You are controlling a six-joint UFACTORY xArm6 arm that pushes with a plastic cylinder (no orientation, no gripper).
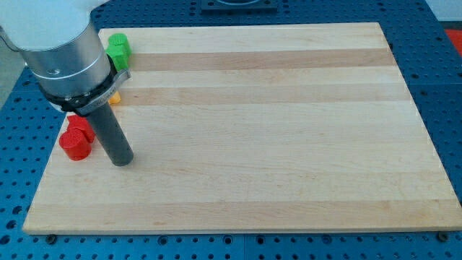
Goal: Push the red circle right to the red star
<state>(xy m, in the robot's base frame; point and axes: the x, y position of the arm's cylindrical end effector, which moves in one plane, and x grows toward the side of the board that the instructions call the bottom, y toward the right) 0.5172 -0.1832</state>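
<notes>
— Two red blocks sit at the view's left edge of the pale wooden board point(274, 130), pressed close together. The lower one, the red circle point(75, 145), is a squat round plastic piece near the board's left rim. Just above it, touching or nearly so, is a second red block point(81, 125), half hidden by the arm; I can't make out its shape from here, so I can't swear it is the star.

— And the rod?

— The straight dark rod comes down slantwise from the big grey cylinder of the arm point(61, 50), and my tip point(123, 160) rests on the board just to the right of the red circle, a little lower than it. There's a narrow strip of bare wood between them, so apart, not touching. There are no jaws at all on this arm, only that plain rod, so nothing is clamped or held.

— Anything else on the board?

— Two green blocks point(118, 49) near the top-left corner, a round one and another touching it just below, though I can't tell the lower one's exact shape. Below them, a sliver of an orange-yellow block point(114, 96) peeks out from under the arm's metal collar; its shape is hidden.

— And around the board?

— A blue perforated table point(444, 87) underneath, showing on all sides.
</notes>
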